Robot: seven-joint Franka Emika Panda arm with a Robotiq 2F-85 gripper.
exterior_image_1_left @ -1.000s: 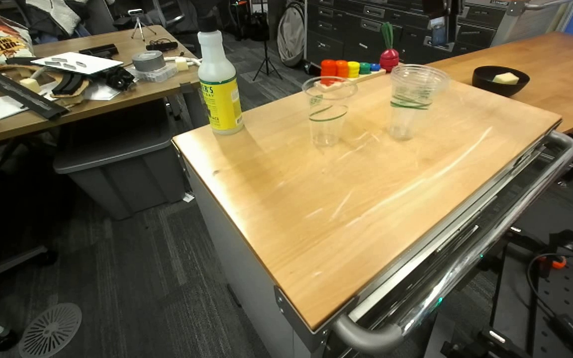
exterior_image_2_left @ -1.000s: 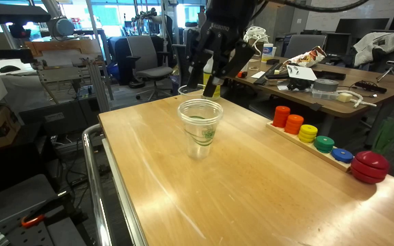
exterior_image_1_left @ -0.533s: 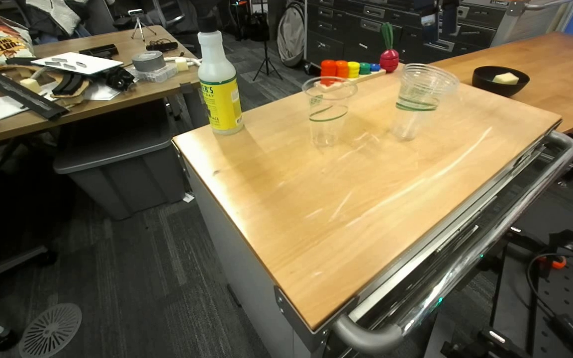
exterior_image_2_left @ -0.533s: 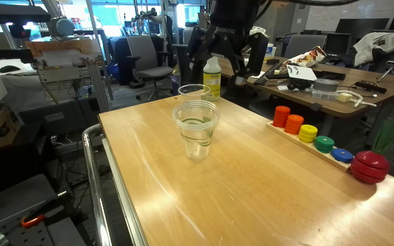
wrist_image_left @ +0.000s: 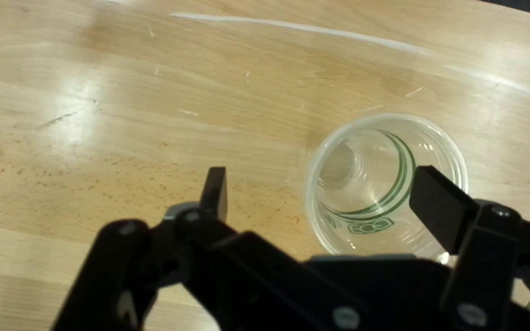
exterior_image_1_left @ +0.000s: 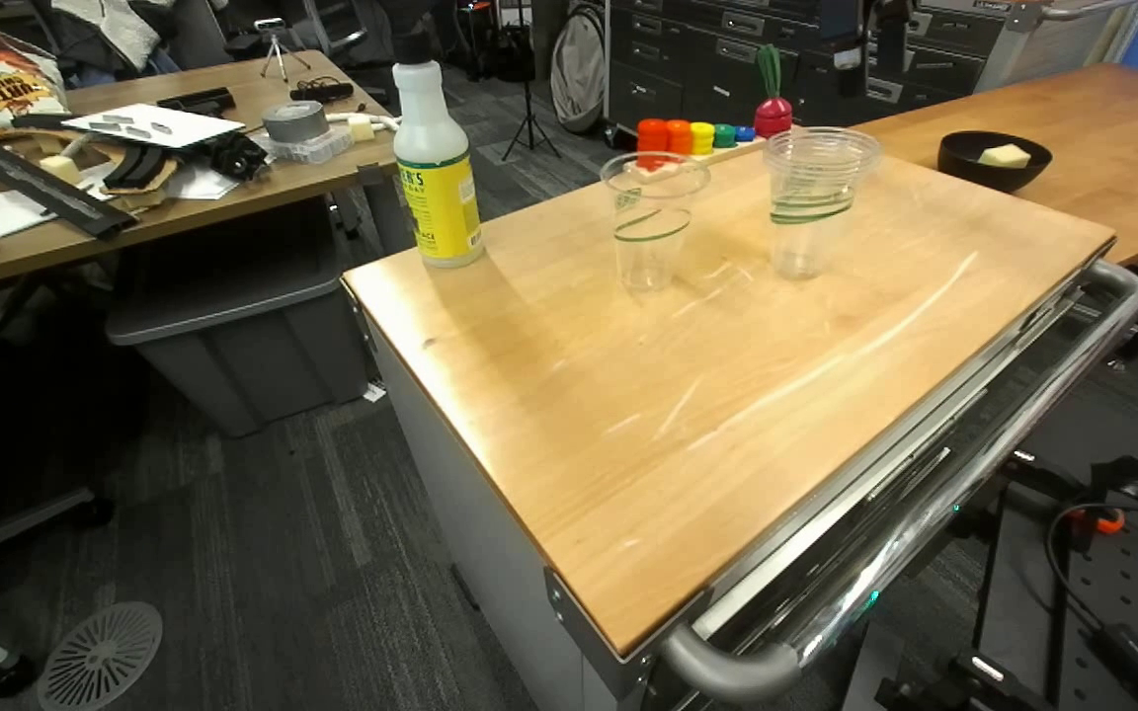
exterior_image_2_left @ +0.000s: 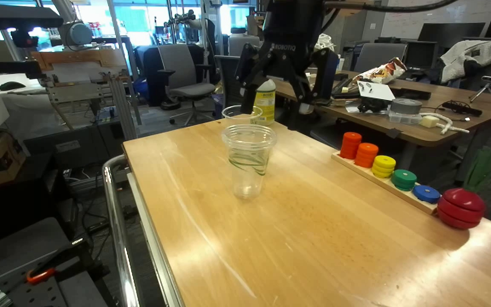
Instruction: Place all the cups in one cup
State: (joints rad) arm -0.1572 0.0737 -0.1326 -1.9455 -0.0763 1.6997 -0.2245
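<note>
The lone tumbler (exterior_image_1_left: pixel 650 233) stands on the worktop (exterior_image_1_left: pixel 688 415) between the nested tumblers (exterior_image_1_left: pixel 811 209) and the yellow-green bottle (exterior_image_1_left: pixel 447 207). Above, the pincer (wrist_image_left: pixel 320 193) is empty and spread wide, one jaw overlapping the nested tumblers in the wrist view. To add the lone one, it should probably centre over that rim, squeeze gently lest thin walls buckle, and lift high.

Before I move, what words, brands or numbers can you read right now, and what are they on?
"ROBOTIQ": on the gripper.
"ECO": on the clear cup in the wrist view.
"TURTLE CHIPS": on the snack bag.
"R'S" and "ACE", ends of words: on the yellow-labelled bottle.
Too small or blurred: the bottle's finer print, the mark on the lone cup, whiteboard writing, cabinet badge.
No numbers legible.
</note>
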